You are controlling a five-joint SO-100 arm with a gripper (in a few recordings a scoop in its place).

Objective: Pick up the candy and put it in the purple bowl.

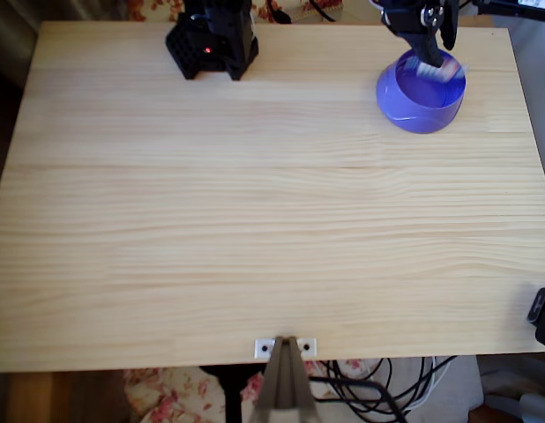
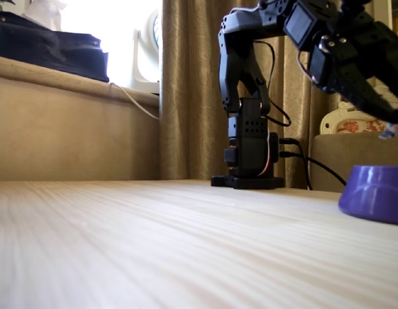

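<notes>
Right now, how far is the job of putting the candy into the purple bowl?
Picking looks done: the black end effector is releasing the small white-wrapped candy above the round purple plastic bowl. In the fixed view the candy is over the bowl's opening. Left: open and drop it in.

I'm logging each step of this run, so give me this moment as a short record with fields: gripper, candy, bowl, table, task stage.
gripper: above the purple bowl, letting go of the candy
candy: dropping into the bowl's opening, white wrapper blurred
purple bowl: upright, near the table's far right corner in the overhead view
table: light wood
arm base: at the far edge
task stage: candy carried to the bowl, just being released
</notes>
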